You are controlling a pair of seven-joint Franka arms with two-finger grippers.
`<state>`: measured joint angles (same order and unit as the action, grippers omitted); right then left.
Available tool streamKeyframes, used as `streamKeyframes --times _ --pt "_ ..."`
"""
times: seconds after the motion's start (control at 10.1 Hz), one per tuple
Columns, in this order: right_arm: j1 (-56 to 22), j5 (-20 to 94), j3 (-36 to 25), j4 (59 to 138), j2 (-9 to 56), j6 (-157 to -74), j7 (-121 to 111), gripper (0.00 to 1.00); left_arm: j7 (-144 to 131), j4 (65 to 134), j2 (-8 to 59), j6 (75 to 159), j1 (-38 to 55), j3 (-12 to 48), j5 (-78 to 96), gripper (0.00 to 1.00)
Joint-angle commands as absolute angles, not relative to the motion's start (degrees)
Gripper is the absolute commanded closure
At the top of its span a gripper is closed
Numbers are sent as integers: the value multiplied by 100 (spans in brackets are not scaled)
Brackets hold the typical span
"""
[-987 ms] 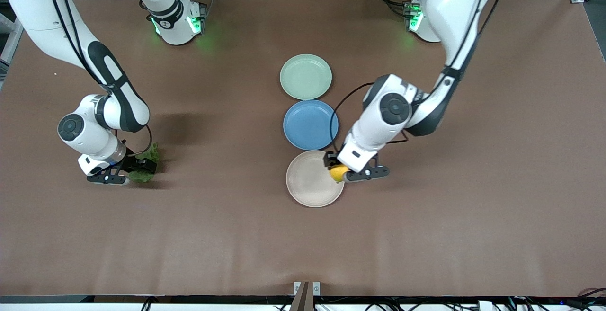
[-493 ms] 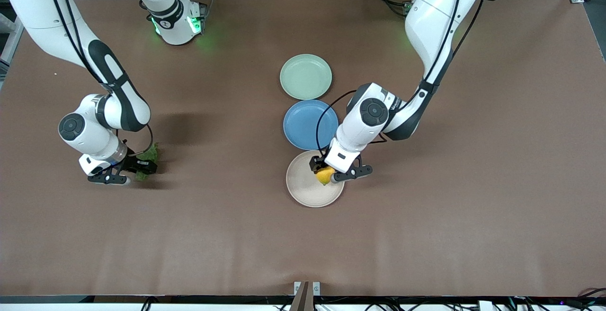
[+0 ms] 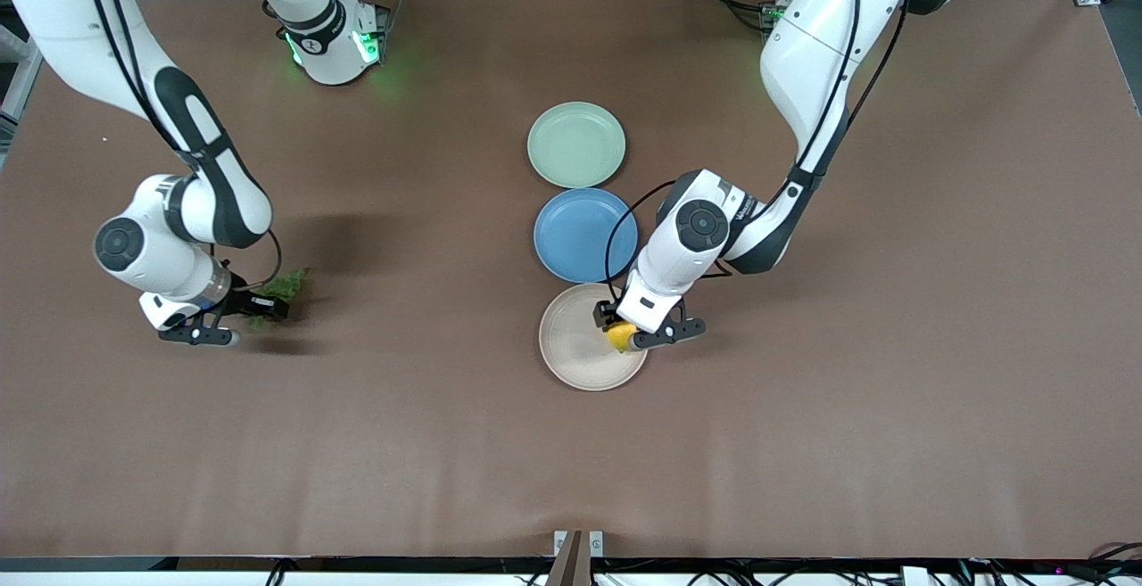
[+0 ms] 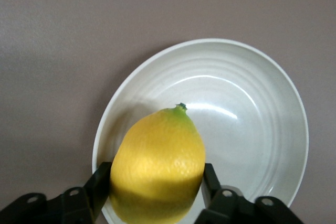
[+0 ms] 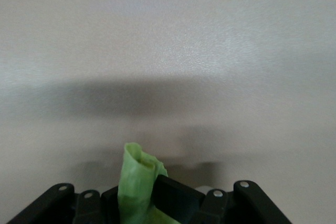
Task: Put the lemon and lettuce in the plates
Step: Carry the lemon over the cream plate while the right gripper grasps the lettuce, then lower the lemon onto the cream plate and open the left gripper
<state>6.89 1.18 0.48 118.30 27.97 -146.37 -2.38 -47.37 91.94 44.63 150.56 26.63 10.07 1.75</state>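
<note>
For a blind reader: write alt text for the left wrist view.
A yellow lemon sits between the left tool's black fingers, over a beige ridged plate on a brown table.

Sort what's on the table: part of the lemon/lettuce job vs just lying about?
Part of the job:
- lemon, between the left gripper fingers over the beige plate
- lettuce, pinched in the right gripper at the right arm's end of the table
- pale green plate, bare

Just lying about:
- blue plate, between the other two plates
</note>
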Motion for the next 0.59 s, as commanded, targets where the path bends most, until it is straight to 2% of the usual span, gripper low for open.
streamKeyframes --times 0.0,0.3,0.49 --pt "729 220 79 11892 2453 -14396 -115 100 -4913 9088 4404 15082 2663 871 -26 0" --pt "703 220 79 11752 2207 -13696 104 100 -4843 9114 3861 14829 2462 713 -131 0" --pt "659 229 97 11751 2092 -13623 367 100 -4581 9097 3255 14119 2120 685 -587 0"
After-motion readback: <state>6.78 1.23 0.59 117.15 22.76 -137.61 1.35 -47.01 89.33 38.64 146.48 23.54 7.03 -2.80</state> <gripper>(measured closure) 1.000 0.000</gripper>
